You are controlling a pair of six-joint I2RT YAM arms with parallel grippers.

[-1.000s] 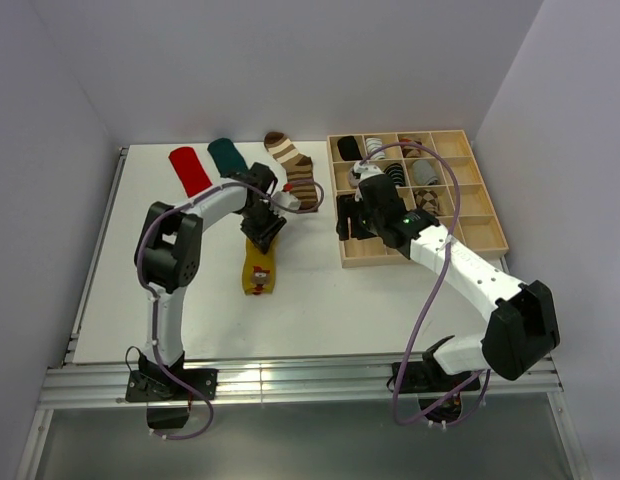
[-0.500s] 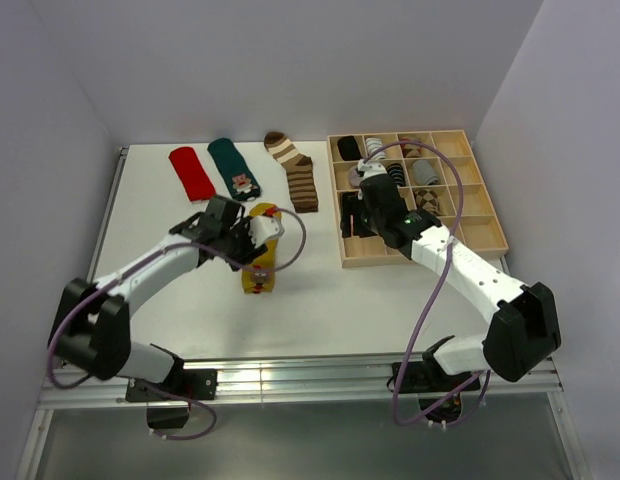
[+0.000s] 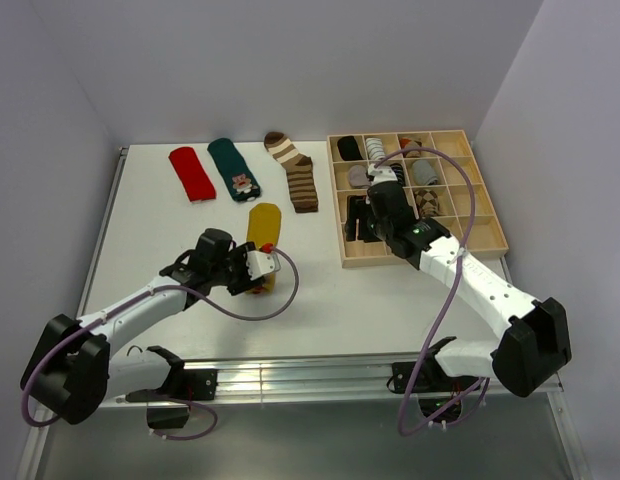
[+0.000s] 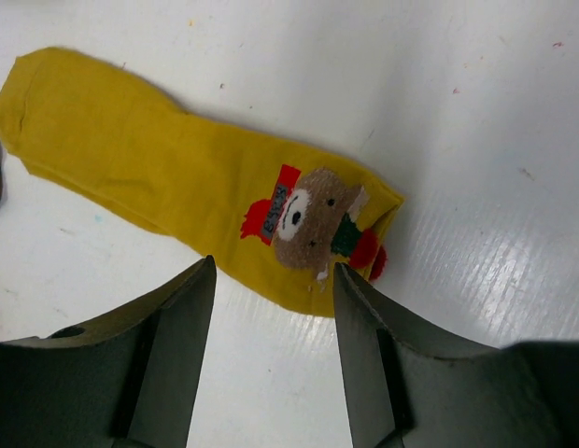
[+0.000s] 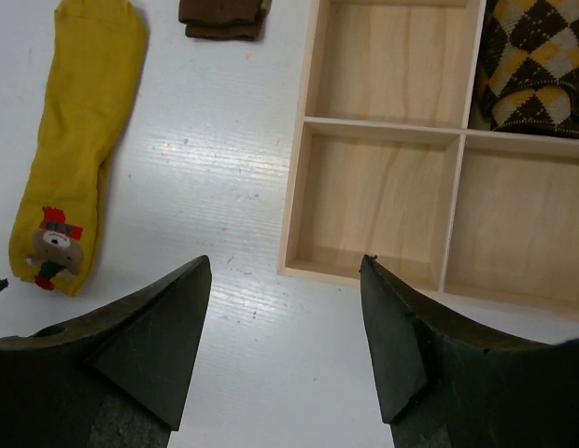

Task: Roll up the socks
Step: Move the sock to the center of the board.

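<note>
A mustard yellow sock (image 3: pixel 262 222) with a bear figure (image 4: pixel 313 219) lies flat and unrolled at the table's middle. My left gripper (image 3: pixel 253 270) hovers open over its near toe end, and the left wrist view shows nothing between the fingers (image 4: pixel 177 345). Three more socks lie flat at the back: a red sock (image 3: pixel 190 172), a dark teal sock (image 3: pixel 235 170) and a brown-and-cream striped sock (image 3: pixel 297 172). My right gripper (image 3: pixel 359 222) stands open and empty above the wooden tray's (image 3: pixel 487 240) near left corner. The right wrist view shows the yellow sock (image 5: pixel 79 140) to its left.
The tray's back compartments hold several rolled socks, among them a brown argyle one (image 5: pixel 537 65). Its near compartments (image 5: pixel 374 205) are bare wood. White walls close in the table at the back and on both sides.
My left arm rose a little and drew back toward the near edge along the yellow sock, with its jaws opening wider. The right arm shifted only slightly.
</note>
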